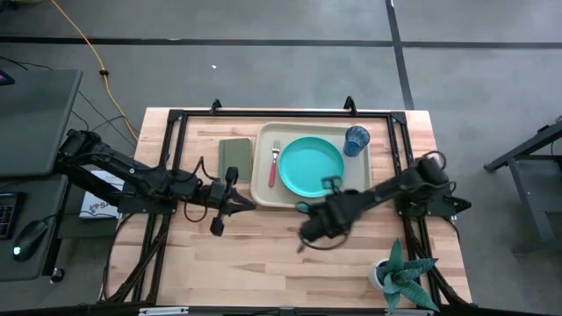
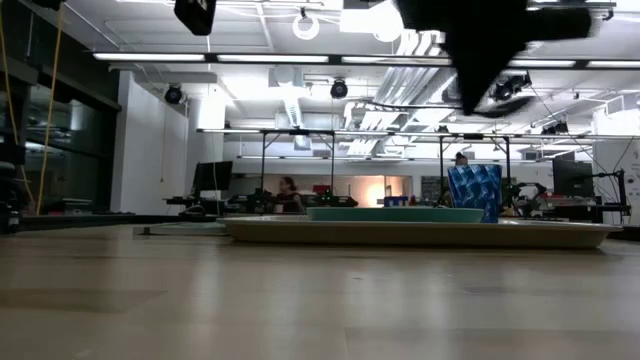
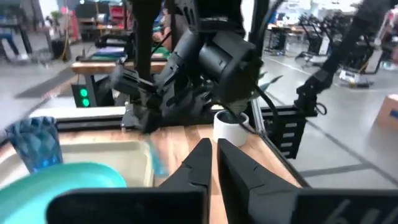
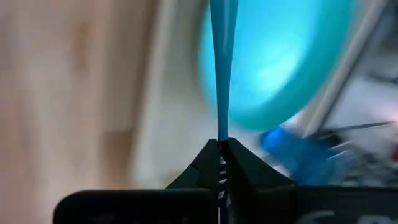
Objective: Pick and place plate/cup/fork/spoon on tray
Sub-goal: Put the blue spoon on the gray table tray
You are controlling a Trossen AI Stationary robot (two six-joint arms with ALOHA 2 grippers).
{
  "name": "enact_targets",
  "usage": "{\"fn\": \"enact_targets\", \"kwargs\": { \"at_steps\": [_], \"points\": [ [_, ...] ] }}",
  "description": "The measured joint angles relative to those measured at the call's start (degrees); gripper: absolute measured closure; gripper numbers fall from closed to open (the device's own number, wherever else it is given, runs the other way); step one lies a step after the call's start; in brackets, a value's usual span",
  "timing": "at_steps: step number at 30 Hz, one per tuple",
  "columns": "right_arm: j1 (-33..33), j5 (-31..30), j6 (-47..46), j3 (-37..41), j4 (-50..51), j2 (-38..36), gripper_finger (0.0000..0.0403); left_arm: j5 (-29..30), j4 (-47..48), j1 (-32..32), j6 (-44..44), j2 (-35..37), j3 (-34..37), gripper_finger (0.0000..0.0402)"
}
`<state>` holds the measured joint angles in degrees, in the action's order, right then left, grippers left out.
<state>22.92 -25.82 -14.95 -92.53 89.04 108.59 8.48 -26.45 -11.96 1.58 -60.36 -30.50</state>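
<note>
Spoon juts forward from the right hand, pinched by its light-blue handle.

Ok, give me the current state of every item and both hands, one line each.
plate: flat on the tray.
cup: upright on the tray's far right corner.
fork: lying on the tray, left of the plate.
spoon: held by its blue handle, off the table.
tray: on the table, loaded with three items.
right hand: shut on the spoon, near the tray's front edge.
left hand: shut, empty, left of the tray.
</note>
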Motion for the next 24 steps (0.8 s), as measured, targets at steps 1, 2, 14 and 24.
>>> {"fn": "enact_targets", "kwargs": {
  "at_steps": [1, 2, 14, 24],
  "points": [
    [-0.79, -2.60, 2.18, -2.46, 0.43, 1.64, 0.0402, -0.12, 0.74, 0.40, 1.38, 0.00, -0.50, 0.0385],
    [-1.43, -4.82, 4.46, -4.68, 0.94, 3.28, 0.0402, -0.77, 1.91, 0.96, 3.18, 0.00, -1.29, 0.0377],
    [-1.72, -16.60, 26.16, -21.02, -3.16, 14.22, 0.0403, -16.21, 22.80, 9.27, 36.53, -7.86, -9.70, 0.0218],
    [0.80, -19.86, 33.05, -21.07, -13.25, 15.52, 0.0403, -18.98, 15.91, 9.33, 42.29, -18.45, -9.77, 0.0193]
  ]
}}
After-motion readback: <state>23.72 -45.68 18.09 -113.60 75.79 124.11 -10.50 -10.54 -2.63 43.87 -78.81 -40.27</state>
